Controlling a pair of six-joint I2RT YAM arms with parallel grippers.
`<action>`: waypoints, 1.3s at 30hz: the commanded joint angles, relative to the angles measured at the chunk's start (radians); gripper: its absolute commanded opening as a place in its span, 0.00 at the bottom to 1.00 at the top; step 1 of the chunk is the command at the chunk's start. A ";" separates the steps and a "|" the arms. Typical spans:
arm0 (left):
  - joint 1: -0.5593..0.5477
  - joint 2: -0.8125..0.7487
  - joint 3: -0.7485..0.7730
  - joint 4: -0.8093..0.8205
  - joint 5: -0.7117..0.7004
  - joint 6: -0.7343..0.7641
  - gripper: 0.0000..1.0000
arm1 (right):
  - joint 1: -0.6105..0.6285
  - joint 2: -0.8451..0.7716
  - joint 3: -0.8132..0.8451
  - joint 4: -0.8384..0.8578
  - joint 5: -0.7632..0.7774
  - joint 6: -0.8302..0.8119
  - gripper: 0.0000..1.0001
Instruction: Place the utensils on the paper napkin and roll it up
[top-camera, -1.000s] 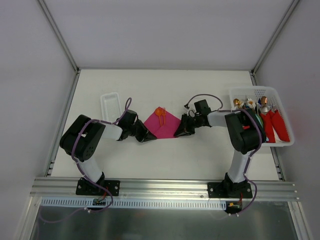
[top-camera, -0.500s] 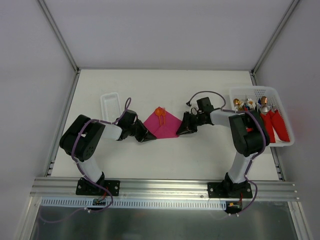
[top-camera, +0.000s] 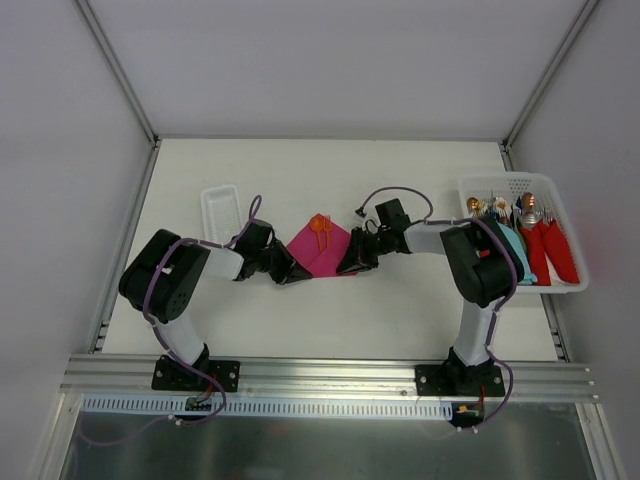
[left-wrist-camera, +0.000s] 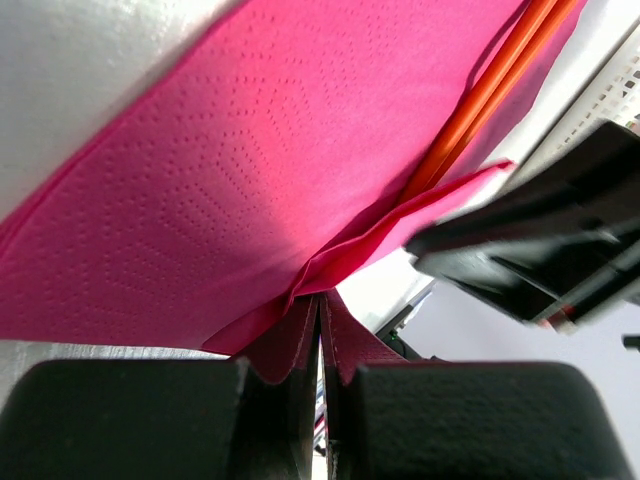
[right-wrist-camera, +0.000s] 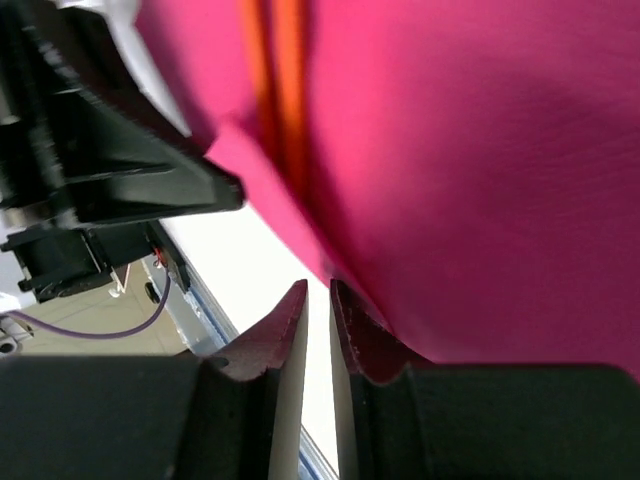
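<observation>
The magenta paper napkin (top-camera: 322, 254) lies as a diamond between my two grippers. The orange spoon and fork (top-camera: 320, 227) lie side by side across its far corner. In the left wrist view their handles (left-wrist-camera: 480, 100) run over the napkin (left-wrist-camera: 250, 150). My left gripper (top-camera: 292, 272) sits at the napkin's near-left corner, and its jaws (left-wrist-camera: 318, 300) pinch a raised fold of the sheet. My right gripper (top-camera: 348, 265) is at the napkin's right edge, which is folded inward. Its jaws (right-wrist-camera: 318, 290) are nearly closed with only table showing between them, and the napkin (right-wrist-camera: 480, 150) rests beside one finger.
A small white tray (top-camera: 221, 210) lies behind the left gripper. A white basket (top-camera: 510, 180) at the right edge holds metal utensils, red napkin bundles (top-camera: 555, 250) and a teal bundle (top-camera: 512, 250). White walls enclose the table.
My right gripper first drew back to the right, then moved left onto the napkin's right edge, and the right corner is now folded inward. The left gripper has stayed put.
</observation>
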 joint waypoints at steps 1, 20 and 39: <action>0.009 0.013 -0.019 -0.117 -0.070 0.046 0.00 | -0.001 0.039 0.036 0.018 0.019 0.024 0.17; -0.062 -0.119 0.099 -0.131 -0.079 0.169 0.01 | 0.001 0.079 0.063 -0.080 0.074 -0.004 0.17; -0.091 0.007 0.138 -0.154 -0.086 0.135 0.00 | -0.001 0.091 0.079 -0.098 0.079 -0.001 0.17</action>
